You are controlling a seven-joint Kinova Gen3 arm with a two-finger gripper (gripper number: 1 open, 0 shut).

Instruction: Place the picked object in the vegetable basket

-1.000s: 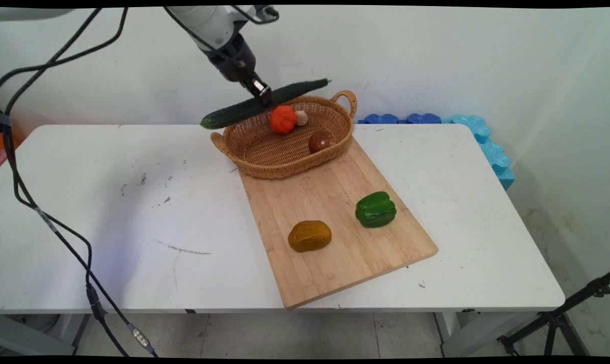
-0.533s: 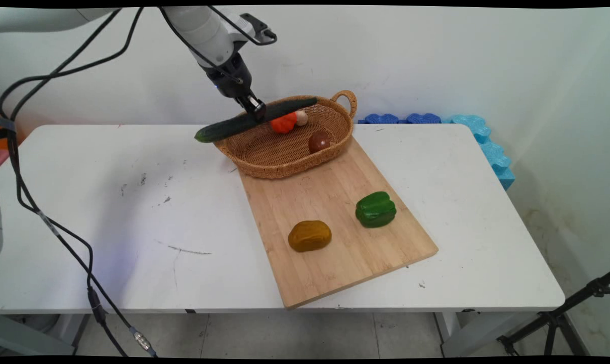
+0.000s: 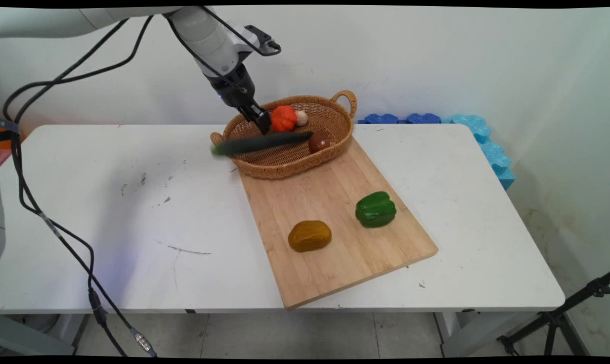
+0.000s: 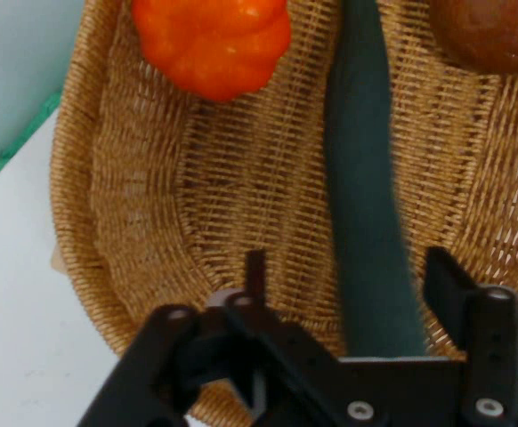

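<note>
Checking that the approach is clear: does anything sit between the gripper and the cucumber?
Nothing visible does. The cucumber lies directly beneath the open gripper, across the basket. The orange pumpkin and the brown ball sit off to either side of it, inside the basket.

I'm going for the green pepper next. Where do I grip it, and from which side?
Probably from straight above, around the middle of the pepper. It lies low and blocky on the board, with bare wood all round and the yellow-brown lump well apart. It looks wider across the picture than deep, so close the fingers across that shorter span.
</note>
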